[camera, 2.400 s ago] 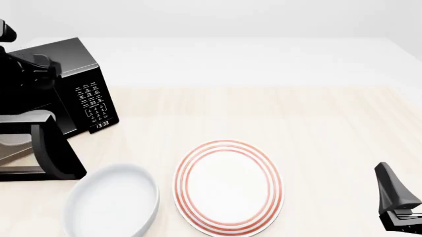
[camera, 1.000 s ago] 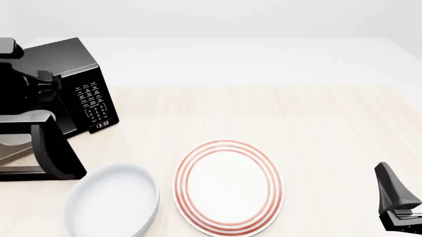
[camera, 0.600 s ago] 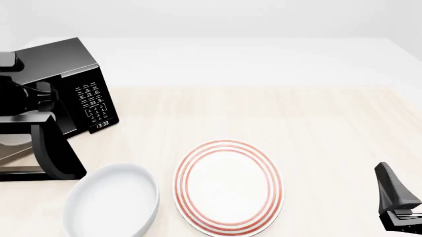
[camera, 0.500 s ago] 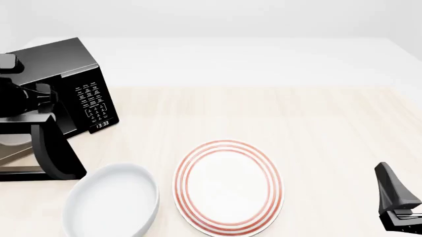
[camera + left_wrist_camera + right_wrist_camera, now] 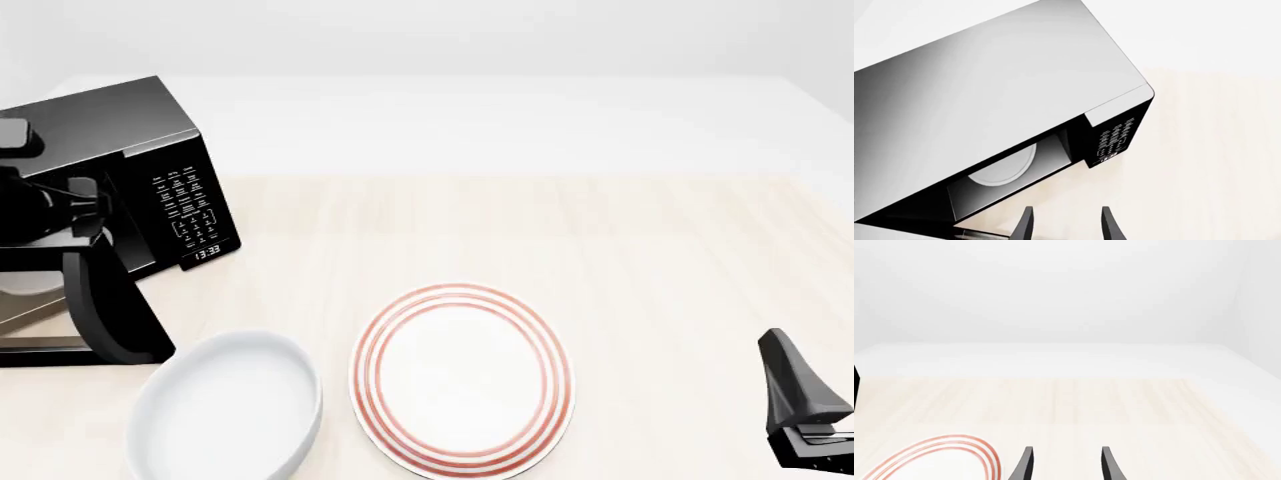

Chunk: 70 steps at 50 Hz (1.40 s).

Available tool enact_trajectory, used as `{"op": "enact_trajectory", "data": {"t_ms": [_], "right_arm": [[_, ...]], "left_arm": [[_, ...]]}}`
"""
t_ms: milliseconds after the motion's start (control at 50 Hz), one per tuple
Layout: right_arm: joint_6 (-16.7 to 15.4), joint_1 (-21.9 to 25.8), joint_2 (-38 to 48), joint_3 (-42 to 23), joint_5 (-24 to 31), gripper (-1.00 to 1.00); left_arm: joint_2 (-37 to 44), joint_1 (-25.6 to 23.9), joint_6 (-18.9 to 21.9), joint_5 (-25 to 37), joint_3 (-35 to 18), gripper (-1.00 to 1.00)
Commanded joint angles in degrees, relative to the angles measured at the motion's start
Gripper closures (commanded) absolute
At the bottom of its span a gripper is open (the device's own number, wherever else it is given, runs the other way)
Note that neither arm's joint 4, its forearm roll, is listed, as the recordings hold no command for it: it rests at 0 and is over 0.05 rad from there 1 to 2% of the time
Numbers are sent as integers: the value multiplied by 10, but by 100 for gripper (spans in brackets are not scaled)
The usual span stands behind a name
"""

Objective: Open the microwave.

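While microwave (image 5: 160, 190) door hangs open | left gripper (image 5: 1066, 226) wide, empty, before cavity

Pale wood table (image 5: 641, 250), black microwave (image 5: 167, 195) at left, white bowl (image 5: 227, 410), red-ringed plate (image 5: 461, 375) beside it

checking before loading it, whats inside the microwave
With the door open, the microwave cavity shows a round white turntable. Its deeper, darker part is hidden by the housing.
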Motion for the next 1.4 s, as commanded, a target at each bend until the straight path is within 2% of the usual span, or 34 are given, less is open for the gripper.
{"op": "enact_trajectory", "data": {"t_ms": [20,260,280,580,1000,1020,1400], "right_arm": [[0,0,0,0,0,-100],[0,0,0,0,0,-100],[0,0,0,0,0,-100],[0,0,0,0,0,-100],[0,0,0,0,0,-100],[0,0,0,0,0,-100],[0,0,0,0,0,-100]], "left_arm": [[0,2,0,-1,2,-100],[0,2,0,-1,2,-100],[-19,10,-1,-7,42,-100],[-33,15,-6,-13,67,-100],[-45,21,-5,-7,72,-100],[-80,22,-13,2,95,-100],[-108,34,-16,3,123,-100]]}}
